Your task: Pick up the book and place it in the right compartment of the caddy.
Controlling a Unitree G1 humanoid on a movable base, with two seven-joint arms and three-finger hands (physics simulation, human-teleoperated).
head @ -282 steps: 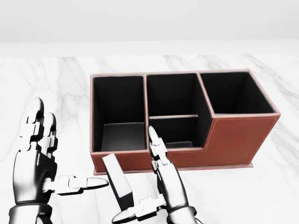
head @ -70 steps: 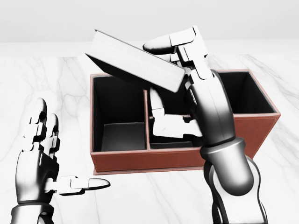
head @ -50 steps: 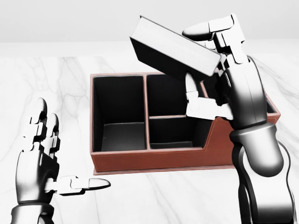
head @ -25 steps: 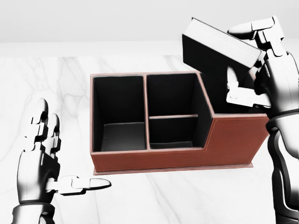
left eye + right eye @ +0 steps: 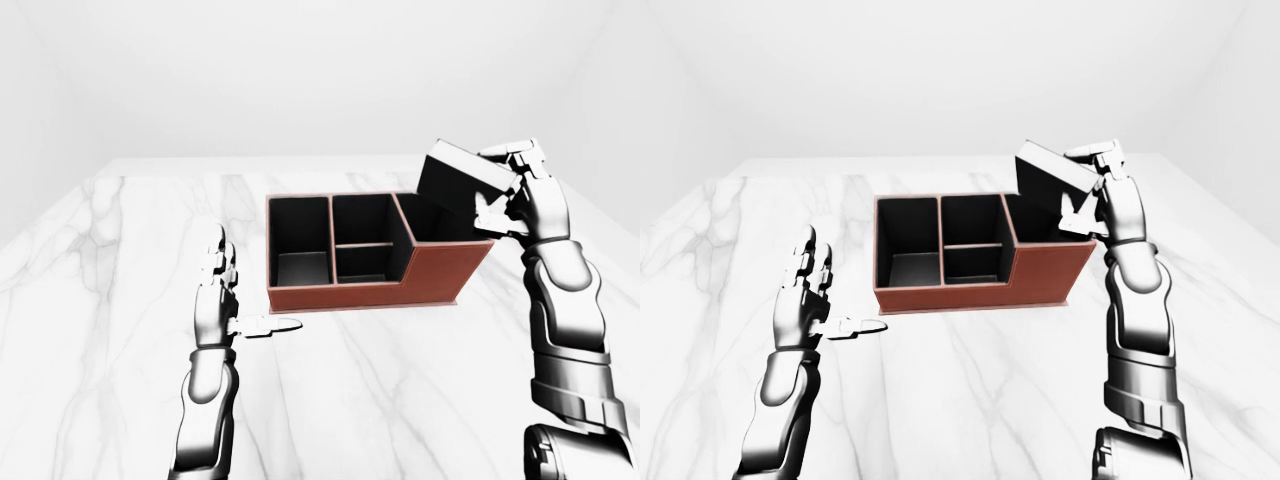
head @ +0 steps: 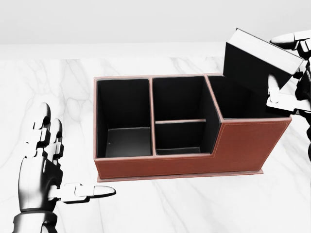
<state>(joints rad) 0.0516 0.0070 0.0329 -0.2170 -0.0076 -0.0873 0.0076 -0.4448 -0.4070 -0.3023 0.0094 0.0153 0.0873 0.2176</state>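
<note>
The book point(image 6: 252, 65) is dark with a pale page edge. It hangs tilted over the right compartment point(image 6: 243, 97) of the brown caddy point(image 6: 194, 162), its lower end not yet inside. My right hand point(image 6: 291, 73) is shut on the book at the right edge of the head view; it also shows in the left-eye view point(image 5: 510, 190). My left hand point(image 6: 48, 170) is open and empty at the lower left, apart from the caddy.
The caddy stands on a white marble table point(image 5: 120, 260). Its left compartment point(image 6: 124, 124) and two middle compartments point(image 6: 180, 116) hold nothing. The table's far edge point(image 5: 300, 175) runs behind the caddy.
My right hand has carried the book up from the table in front of the caddy and rightward, from over the middle compartments to over the right one. The left hand has stayed put.
</note>
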